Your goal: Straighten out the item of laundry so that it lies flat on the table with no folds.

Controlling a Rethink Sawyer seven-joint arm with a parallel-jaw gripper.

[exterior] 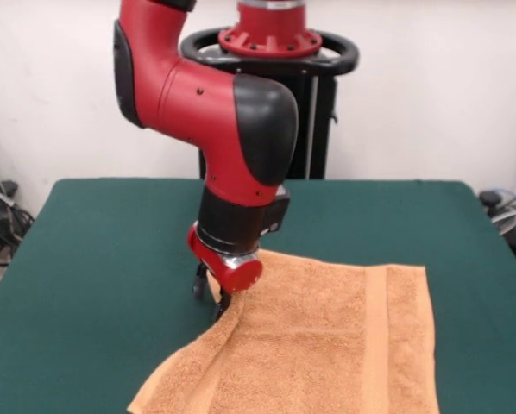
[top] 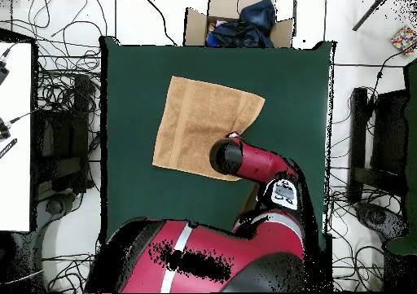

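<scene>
In the front view, the dark green table [exterior: 94, 259] is being seen bare across its left part. Toward the middle, the red and black arm [exterior: 215, 103] is being lowered from twelve o'clock, and its gripper [exterior: 213, 300] is being held low over the table at the left edge of the towel [exterior: 327, 336]. The dark fingertips are showing just under the red wrist, with a raised fold of the towel's edge touching them; the jaws are being kept spread. From that fold, a ridge is being carried down toward seven o'clock, where a corner is lying at the picture's bottom edge. To the right, the rest of the towel is being spread fairly flat, with a smoother woven band [exterior: 376, 336] running near its right edge.

In the overhead view, the towel [top: 195, 120] is being shown at the table's [top: 130, 177] centre, slightly toward eleven o'clock, and the arm [top: 252, 162] is covering its five o'clock corner. The gripper is being hidden there.
</scene>
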